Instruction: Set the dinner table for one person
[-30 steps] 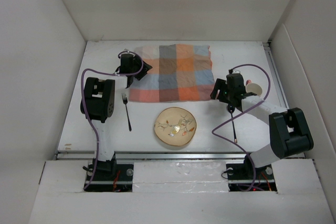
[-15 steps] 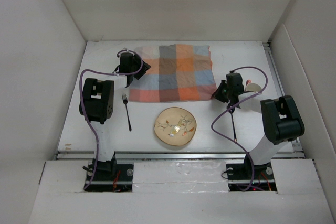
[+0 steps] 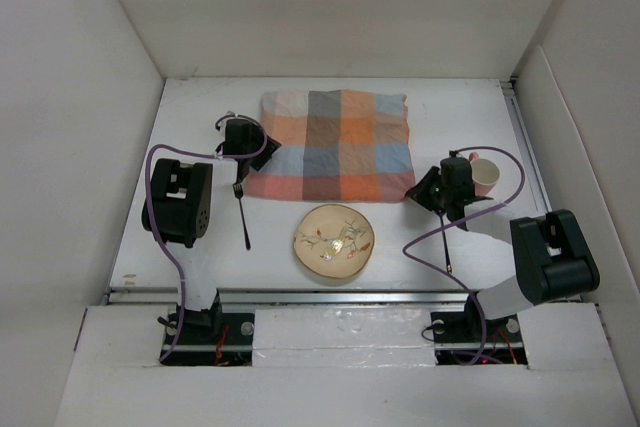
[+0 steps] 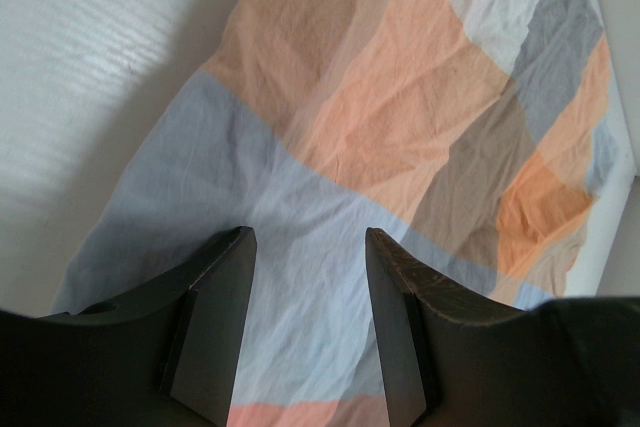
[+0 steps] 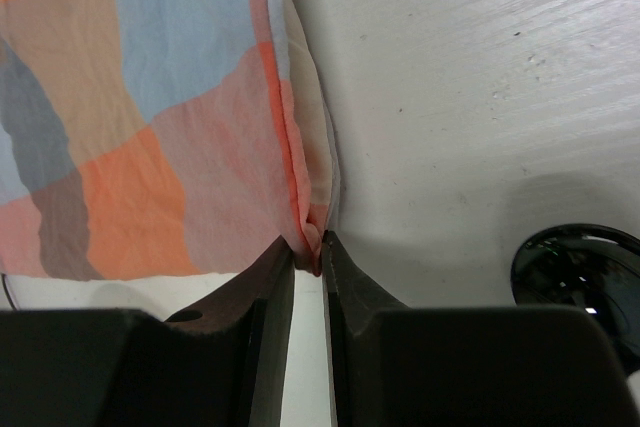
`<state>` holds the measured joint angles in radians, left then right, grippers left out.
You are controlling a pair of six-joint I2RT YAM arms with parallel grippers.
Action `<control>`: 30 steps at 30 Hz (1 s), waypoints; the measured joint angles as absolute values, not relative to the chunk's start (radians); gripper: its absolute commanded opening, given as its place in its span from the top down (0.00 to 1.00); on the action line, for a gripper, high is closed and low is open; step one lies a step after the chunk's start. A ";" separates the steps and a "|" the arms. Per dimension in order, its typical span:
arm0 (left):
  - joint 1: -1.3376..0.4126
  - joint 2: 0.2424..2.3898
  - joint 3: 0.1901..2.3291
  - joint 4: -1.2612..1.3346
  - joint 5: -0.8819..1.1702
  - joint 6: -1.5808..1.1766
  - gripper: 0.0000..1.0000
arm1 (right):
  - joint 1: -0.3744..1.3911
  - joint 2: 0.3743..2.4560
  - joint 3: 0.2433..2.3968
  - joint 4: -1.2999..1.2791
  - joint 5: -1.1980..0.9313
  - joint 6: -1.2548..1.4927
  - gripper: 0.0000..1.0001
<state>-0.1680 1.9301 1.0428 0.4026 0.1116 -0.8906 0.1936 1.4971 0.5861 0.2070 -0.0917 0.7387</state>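
Observation:
The checked cloth lies spread on the far half of the white dinner table. My right gripper is at the cloth's near right corner. In the right wrist view the right gripper is shut on a pinched fold of the cloth's edge. My left gripper hovers at the cloth's left edge. In the left wrist view the left gripper is open, with flat blue cloth showing between its jaws.
A patterned plate sits near the table's front middle, with a black fork to its left. A black spoon lies right of the plate, its bowl close to my right gripper. A pink cup stands behind the right wrist.
The right gripper closed on the cloth's near right corner and dropped lower there; the cloth's right side shifted slightly right. The left gripper drew a little nearer along the cloth's left edge.

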 measured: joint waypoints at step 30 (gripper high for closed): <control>-0.450 0.808 0.817 0.246 0.119 -0.727 0.70 | 0.587 1.299 0.463 0.200 -0.168 0.506 0.41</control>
<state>-0.4500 0.8078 0.8165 0.2462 0.1192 -0.7265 0.5873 1.2995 0.4625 0.1997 -0.1680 0.5056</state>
